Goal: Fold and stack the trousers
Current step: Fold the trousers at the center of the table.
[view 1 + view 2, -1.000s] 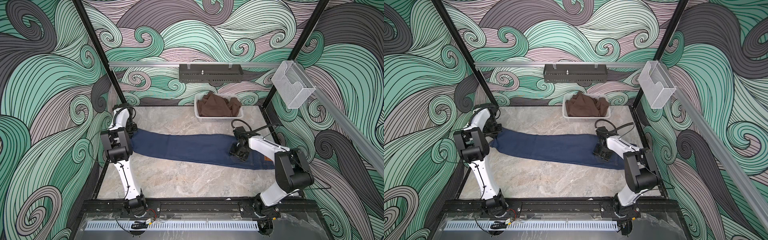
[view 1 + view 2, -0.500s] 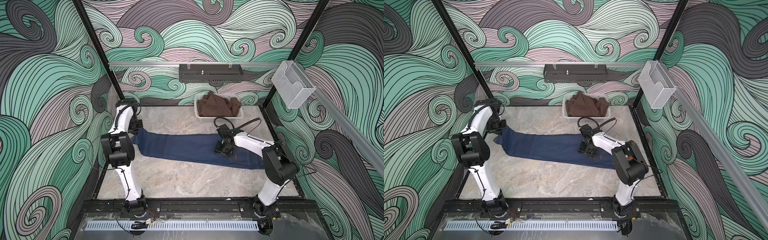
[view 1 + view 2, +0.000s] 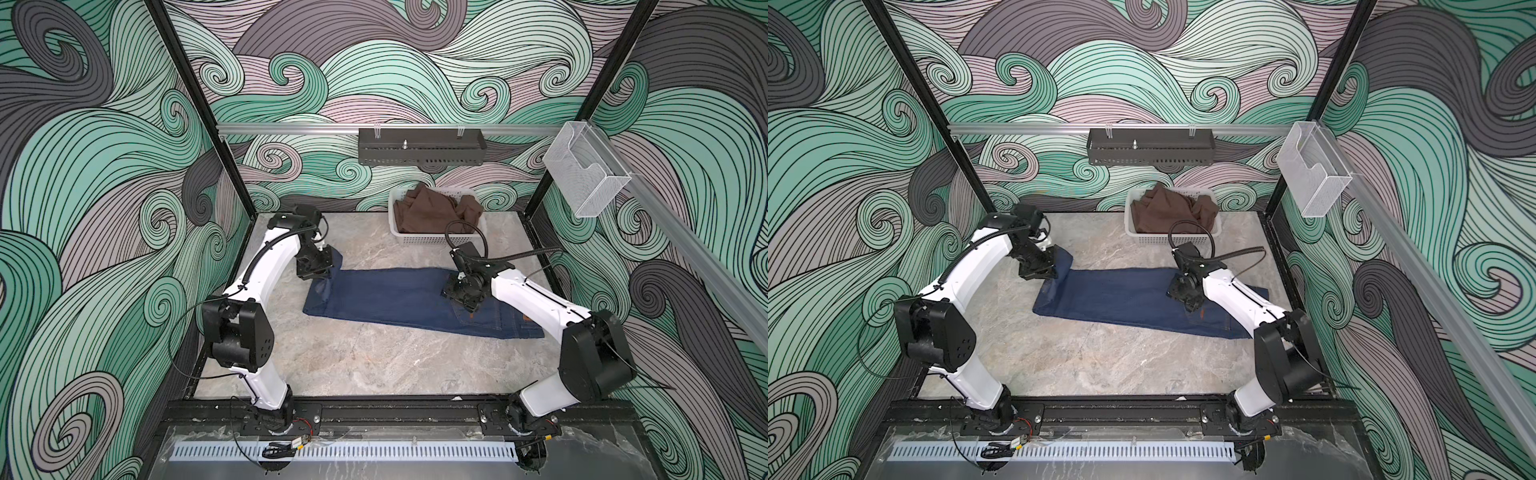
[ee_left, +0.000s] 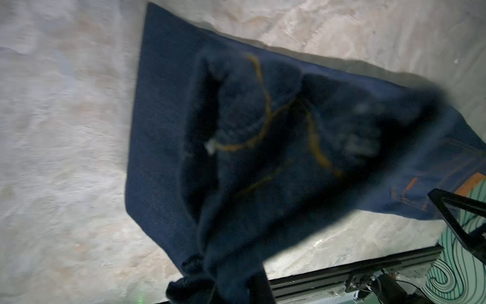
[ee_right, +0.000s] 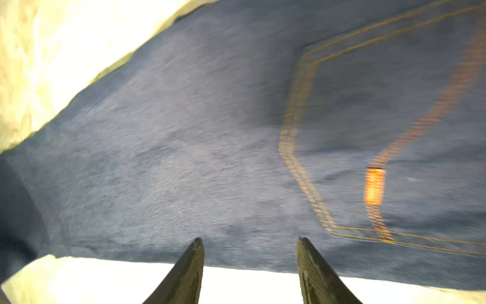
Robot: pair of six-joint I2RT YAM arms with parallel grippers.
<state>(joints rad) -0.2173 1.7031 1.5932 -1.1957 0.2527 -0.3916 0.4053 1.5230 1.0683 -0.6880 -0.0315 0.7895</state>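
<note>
The trousers (image 3: 395,299) are dark blue jeans with orange stitching, lying lengthwise across the marble table in both top views (image 3: 1125,297). My left gripper (image 3: 322,266) is shut on their leg end, which it holds lifted off the table and curled over toward the rest of the cloth. In the left wrist view the bunched denim (image 4: 263,118) hangs right in front of the camera and hides the fingers. My right gripper (image 3: 459,293) is open, low over the seat beside the back pocket. In the right wrist view its fingertips (image 5: 249,239) stand apart over the denim (image 5: 184,144) near its edge, with nothing between them.
A white basket (image 3: 436,240) with a brown garment (image 3: 432,208) stands at the back of the table, just behind the right wrist. A black tray (image 3: 419,145) hangs on the back rail. A clear bin (image 3: 582,178) is mounted on the right rail.
My left gripper has carried the leg end to the right, off the table, so the jeans lie shorter. My right gripper has slid left along the jeans, away from the waistband.
</note>
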